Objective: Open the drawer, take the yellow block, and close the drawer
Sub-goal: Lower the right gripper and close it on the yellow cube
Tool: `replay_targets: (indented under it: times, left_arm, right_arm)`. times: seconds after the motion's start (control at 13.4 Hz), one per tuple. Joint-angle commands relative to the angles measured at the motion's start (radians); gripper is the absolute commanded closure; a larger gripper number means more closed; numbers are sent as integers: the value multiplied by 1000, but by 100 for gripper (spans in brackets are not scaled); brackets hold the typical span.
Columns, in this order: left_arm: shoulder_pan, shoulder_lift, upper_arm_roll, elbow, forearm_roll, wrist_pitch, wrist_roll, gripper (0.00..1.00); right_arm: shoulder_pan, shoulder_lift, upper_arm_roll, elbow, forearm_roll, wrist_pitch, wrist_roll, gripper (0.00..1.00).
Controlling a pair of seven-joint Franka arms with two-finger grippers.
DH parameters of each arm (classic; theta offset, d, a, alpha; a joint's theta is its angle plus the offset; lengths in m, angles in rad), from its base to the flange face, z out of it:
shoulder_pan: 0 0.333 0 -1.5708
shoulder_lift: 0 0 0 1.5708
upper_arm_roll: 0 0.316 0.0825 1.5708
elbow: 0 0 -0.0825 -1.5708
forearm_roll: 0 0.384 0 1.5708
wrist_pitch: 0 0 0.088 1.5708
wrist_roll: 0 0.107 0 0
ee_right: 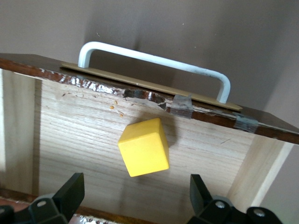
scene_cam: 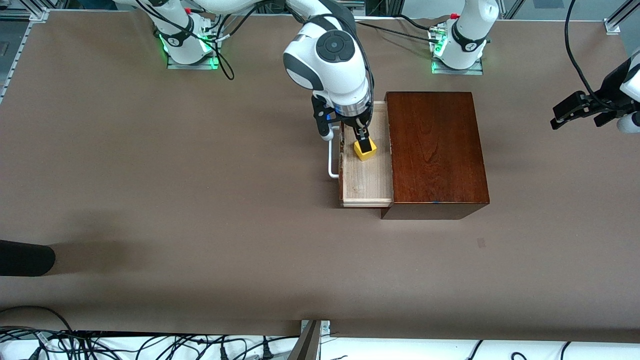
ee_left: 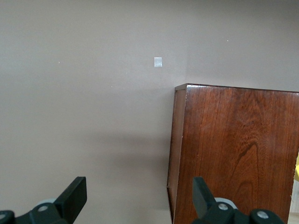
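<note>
The drawer [scene_cam: 367, 182] stands pulled out of the dark reddish-brown wooden box [scene_cam: 435, 150] toward the right arm's end of the table, its white bar handle [scene_cam: 332, 162] outermost. On its pale floor rests the yellow block [scene_cam: 365, 150]. My right gripper [scene_cam: 356, 137] hangs open just over the block. In the right wrist view the yellow block [ee_right: 144, 147] lies on the drawer floor [ee_right: 70, 135] near the handle [ee_right: 154, 58], ahead of the right gripper [ee_right: 135, 191] and not between the fingers. My left gripper [scene_cam: 560, 117] waits open at the left arm's end; the left gripper [ee_left: 138, 193] looks down past the box [ee_left: 233, 154].
A dark rounded object [scene_cam: 25, 257] pokes in at the table's edge on the right arm's end, nearer the front camera. A small pale mark [scene_cam: 481, 243] sits on the brown tabletop near the box. Cables [scene_cam: 150, 345] run below the table's near edge.
</note>
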Motion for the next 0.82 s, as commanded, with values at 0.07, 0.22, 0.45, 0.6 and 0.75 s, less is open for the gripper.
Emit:
replay_targets:
  times: [0.07, 0.22, 0.45, 0.6, 0.75]
  left_arm:
    - [11, 8, -4, 20, -16, -23, 20, 0]
    - [12, 11, -4, 20, -16, -23, 22, 0]
    - [19, 9, -4, 20, -16, -23, 22, 0]
    - [19, 11, -4, 20, -16, -23, 22, 0]
    - [19, 11, -4, 20, -16, -23, 22, 0]
  right_arm:
    - [19, 40, -7, 38, -10, 14, 22, 0]
    - [19, 49, -7, 30, -12, 24, 22, 0]
    - [22, 57, -8, 13, -12, 53, 22, 0]
    - [22, 64, -8, 9, -18, 65, 22, 0]
    - [28, 74, -10, 4, -23, 77, 20, 0]
